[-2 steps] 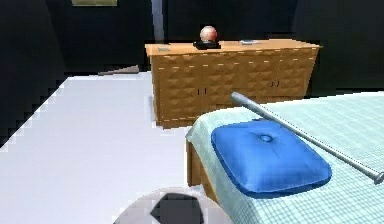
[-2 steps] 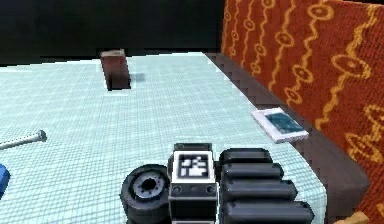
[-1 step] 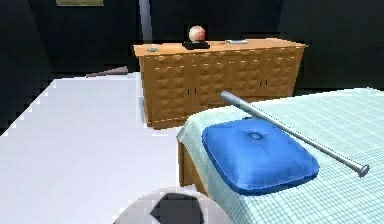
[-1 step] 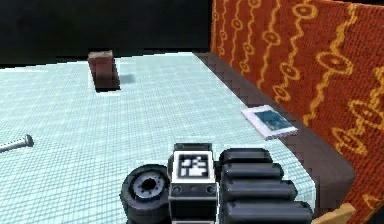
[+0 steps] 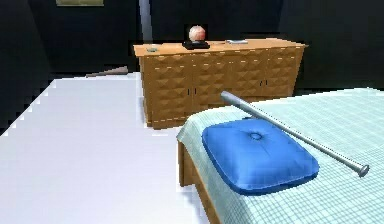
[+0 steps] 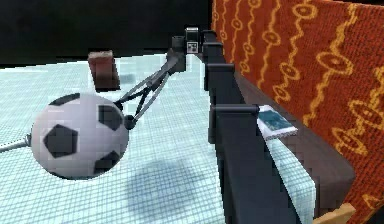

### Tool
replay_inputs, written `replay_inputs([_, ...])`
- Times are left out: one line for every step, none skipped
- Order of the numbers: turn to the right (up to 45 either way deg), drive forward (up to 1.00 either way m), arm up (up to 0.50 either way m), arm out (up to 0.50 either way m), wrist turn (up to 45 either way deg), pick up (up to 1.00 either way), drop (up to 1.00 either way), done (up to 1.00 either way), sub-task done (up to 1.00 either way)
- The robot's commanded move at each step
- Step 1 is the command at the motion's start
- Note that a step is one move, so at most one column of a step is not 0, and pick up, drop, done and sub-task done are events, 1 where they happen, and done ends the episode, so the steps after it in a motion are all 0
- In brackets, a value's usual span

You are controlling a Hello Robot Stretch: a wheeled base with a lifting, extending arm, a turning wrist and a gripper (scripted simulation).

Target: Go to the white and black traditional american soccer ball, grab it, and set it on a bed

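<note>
**A:** so what's the gripper [image 6: 127,116] doing right now?

**B:** it's holding the soccer ball [image 6: 75,135]. The ball's white with black patches, and it's hanging at the tips of the two thin fingers [image 6: 155,82], up off the bed [image 6: 50,90] and throwing a shadow on the pale checked cover. The arm [image 6: 232,135] is running up the arm side view as a dark bar, with two white squares [image 6: 190,42] sitting at its far end.

**A:** any writing you can read?

**B:** the squares are carrying blocky black marks, too small to read. A flat blue-and-white thing [image 6: 273,120] is lying on the brown ledge [image 6: 320,150] just right of the arm, and its print is too small as well. A red panel [image 6: 300,50] with orange squiggles is standing behind that. Farther out on the cover a small brown block [image 6: 102,68] is lying.

**A:** and up ahead?

**B:** the forward view is showing the bed's corner, where a blue pillow [image 5: 258,155] is lying with a grey metal bat [image 5: 300,137] slantwise by its far edge. Beyond that a wooden dresser [image 5: 215,80] is standing on the white floor [image 5: 70,130], carrying a pinkish globe [image 5: 196,37] on a dark stand.
</note>
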Motion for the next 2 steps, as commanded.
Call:
replay_inputs([0.0, 0.0, 0.0, 0.0, 39.0, 0.0, 0.0, 0.0, 0.0])
replay_inputs([0.0, 0.0, -0.06, 0.0, 0.0, 0.0, 0.0, 0.0, 0.0])
